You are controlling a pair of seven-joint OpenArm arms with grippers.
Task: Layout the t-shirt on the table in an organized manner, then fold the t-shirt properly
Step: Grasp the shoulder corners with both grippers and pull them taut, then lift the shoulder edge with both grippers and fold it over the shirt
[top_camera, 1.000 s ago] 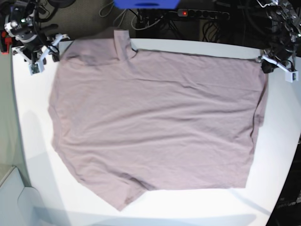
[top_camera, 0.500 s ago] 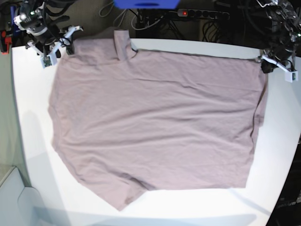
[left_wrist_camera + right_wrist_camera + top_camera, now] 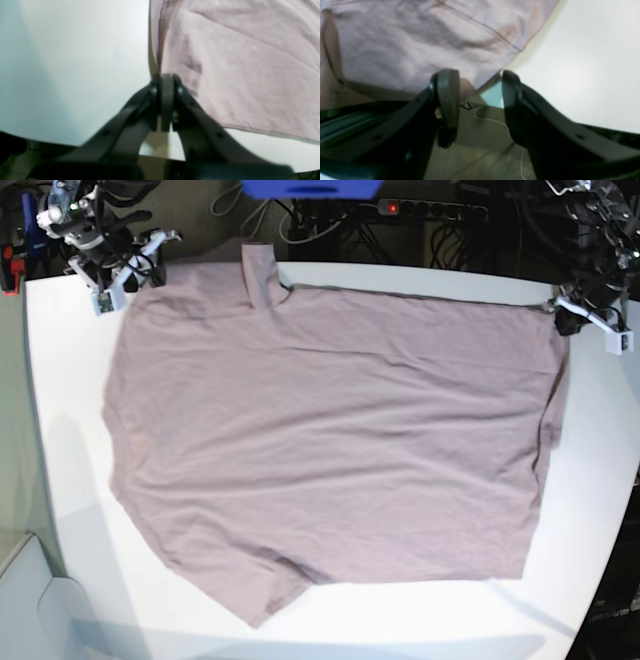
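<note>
Left gripper: closed, its jaws pressed together on the hem at a corner of the shirt; in the base view it sits at the far right edge of the tabletop, at the shirt's far right corner.
Right gripper: open, jaws well apart with nothing between them; it hangs over the far left corner of the tabletop, just beside the shirt's far left edge.
Right gripper, wrist view: the cloth's edge lies just beyond the fingertips, and floor with a thin white cord shows through the gap.
Shirt: spread nearly flat across the middle of the tabletop, covering most of it, with shallow wrinkles running across.
Shirt, far edge: a narrow strip of cloth stands up past the far edge, left of centre.
Shirt, near left: the outline tapers to a point near the tabletop's near edge.
Shirt, right side: the hem runs almost straight from far to near, with a slight fold along it.
Tabletop: bare white on the left, right and near margins around the shirt.
Behind the tabletop: a blue object and a power strip with a red light among dark cables.
</note>
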